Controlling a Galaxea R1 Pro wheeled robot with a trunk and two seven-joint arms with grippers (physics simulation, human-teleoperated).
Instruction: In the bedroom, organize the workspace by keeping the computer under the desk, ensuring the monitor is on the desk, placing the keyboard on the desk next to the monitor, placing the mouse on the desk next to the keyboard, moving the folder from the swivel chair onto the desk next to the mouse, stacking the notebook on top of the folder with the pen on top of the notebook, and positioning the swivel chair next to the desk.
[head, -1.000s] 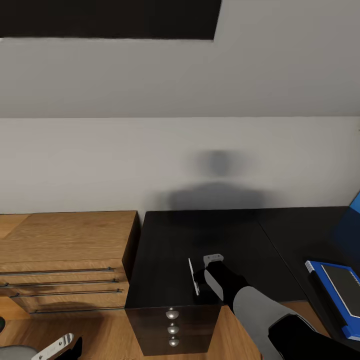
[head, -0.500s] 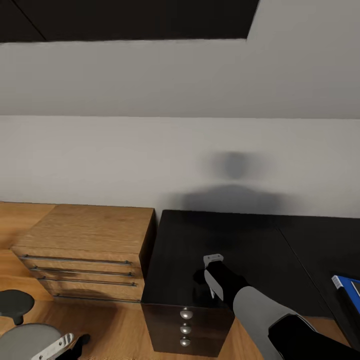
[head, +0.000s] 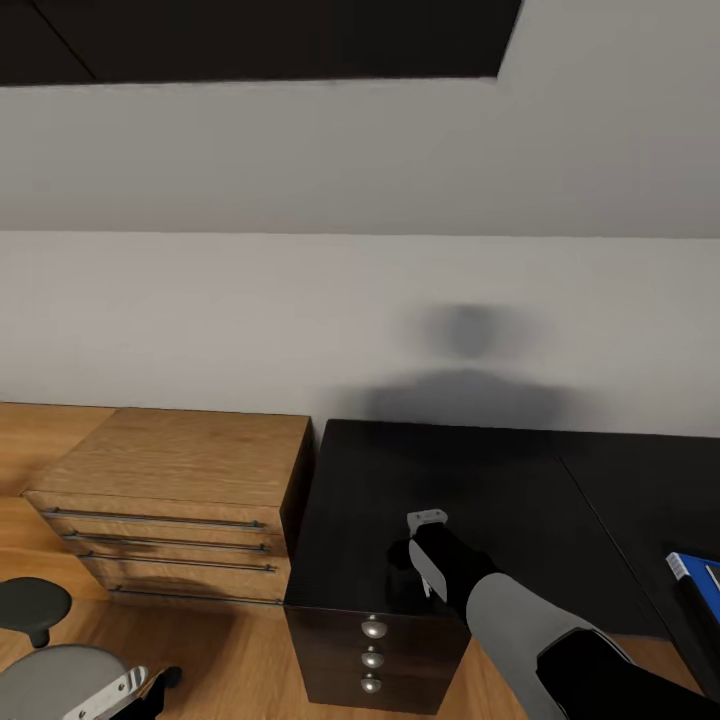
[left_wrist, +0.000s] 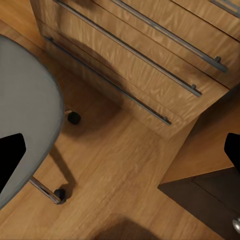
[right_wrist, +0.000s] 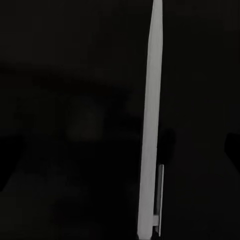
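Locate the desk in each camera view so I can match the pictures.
Head view: the desk spans the lower centre and right, its black top against the wall and its drawer unit at the near corner.
Left wrist view: the dark corner of its drawer unit, above the wood floor.
Right wrist view: its black top forms the background behind the white pen.
Shared landmark: the light-wood cabinet beside the desk, in the head and left wrist views.
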